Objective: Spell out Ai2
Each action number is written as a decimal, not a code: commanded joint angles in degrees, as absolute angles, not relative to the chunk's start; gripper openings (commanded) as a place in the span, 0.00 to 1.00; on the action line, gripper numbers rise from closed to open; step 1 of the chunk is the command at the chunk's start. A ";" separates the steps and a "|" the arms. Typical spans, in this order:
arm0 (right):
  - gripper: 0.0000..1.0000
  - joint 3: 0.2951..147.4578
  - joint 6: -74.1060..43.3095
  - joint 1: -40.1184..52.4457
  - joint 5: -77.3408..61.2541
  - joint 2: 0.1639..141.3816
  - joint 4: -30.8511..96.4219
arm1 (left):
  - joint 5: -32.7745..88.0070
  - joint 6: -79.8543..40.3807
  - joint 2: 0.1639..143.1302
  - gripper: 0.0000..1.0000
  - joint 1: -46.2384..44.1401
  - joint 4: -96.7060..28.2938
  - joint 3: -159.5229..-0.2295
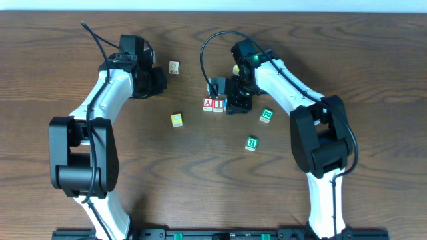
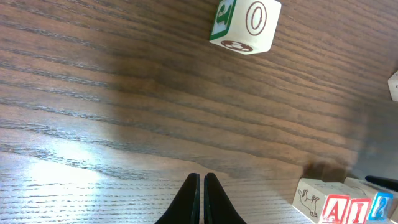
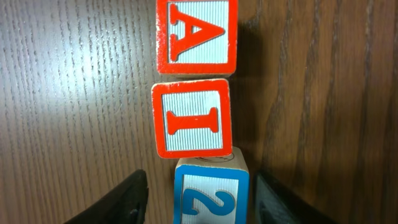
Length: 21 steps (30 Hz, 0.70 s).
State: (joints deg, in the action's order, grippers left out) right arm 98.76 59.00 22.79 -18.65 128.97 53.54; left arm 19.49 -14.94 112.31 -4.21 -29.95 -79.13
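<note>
Blue 2 cube (image 3: 211,194), mostly hidden from overhead

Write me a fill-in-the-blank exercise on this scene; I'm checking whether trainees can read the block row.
1. The middle cube of the row shows the letter ___.
2. The right gripper stands open, one finger on each side of the end cube, which bears a blue ___.
3. The letter on the A cube is printed in ___.
Missing words: I, 2, red.
</note>
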 commanded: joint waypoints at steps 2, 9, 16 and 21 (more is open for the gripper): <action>0.55 98.43 59.37 23.33 -19.57 127.61 53.74 | 18.87 -14.11 112.84 0.06 -4.14 -29.91 -79.50; 0.53 98.43 60.73 23.33 -19.49 127.61 53.78 | 18.87 -14.11 112.84 0.06 -4.14 -29.93 -79.50; 0.80 98.61 60.66 23.99 -19.75 125.29 57.19 | 18.85 -14.09 112.84 0.06 -4.14 -29.93 -79.50; 0.83 98.61 60.27 24.62 -19.73 117.21 61.67 | 18.87 -14.09 112.84 0.06 -4.16 -29.95 -79.50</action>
